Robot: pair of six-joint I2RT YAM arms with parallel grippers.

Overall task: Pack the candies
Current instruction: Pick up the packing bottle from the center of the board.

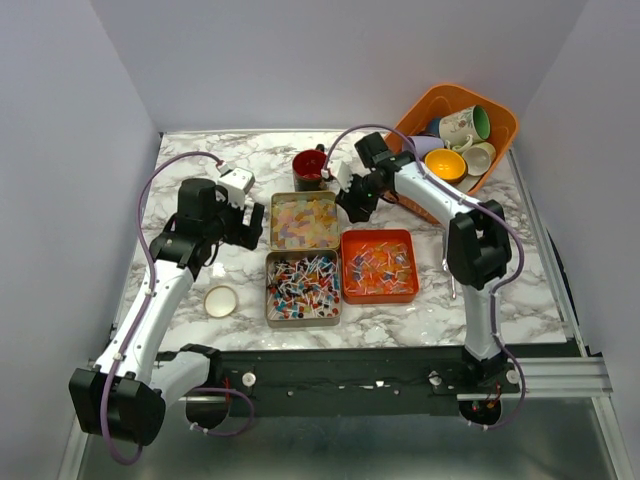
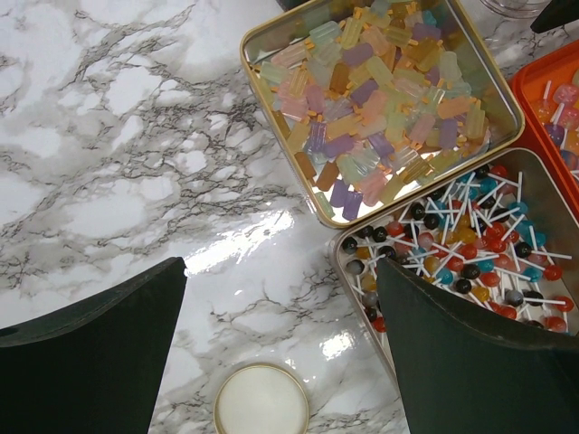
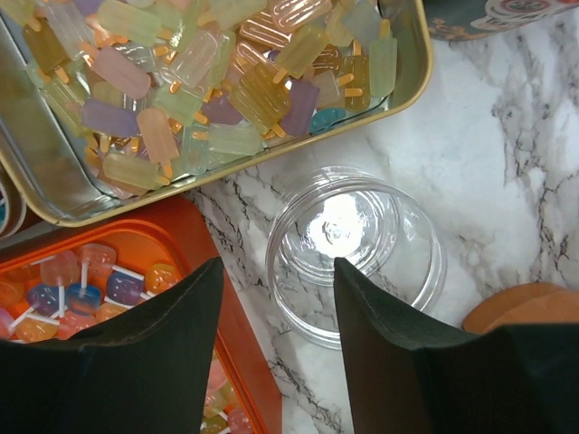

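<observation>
The candies lie in three open tins. Pastel popsicle-shaped sweets fill a gold tin (image 1: 305, 220), also in the left wrist view (image 2: 380, 99) and the right wrist view (image 3: 208, 90). Lollipops fill a second gold tin (image 1: 302, 285) (image 2: 470, 253). More lollipops fill an orange tin (image 1: 380, 265) (image 3: 109, 280). My left gripper (image 1: 255, 222) (image 2: 280, 264) is open and empty above bare table left of the tins. My right gripper (image 1: 352, 205) (image 3: 277, 262) is open and empty. Its jaws straddle the near rim of an empty clear round jar (image 3: 357, 244) without closing on it.
A round white lid (image 1: 220, 300) (image 2: 261, 400) lies on the marble table (image 1: 190, 330) left of the lollipop tin. A red mug (image 1: 308, 170) stands behind the pastel tin. An orange basket (image 1: 505, 115) with several mugs sits at the back right.
</observation>
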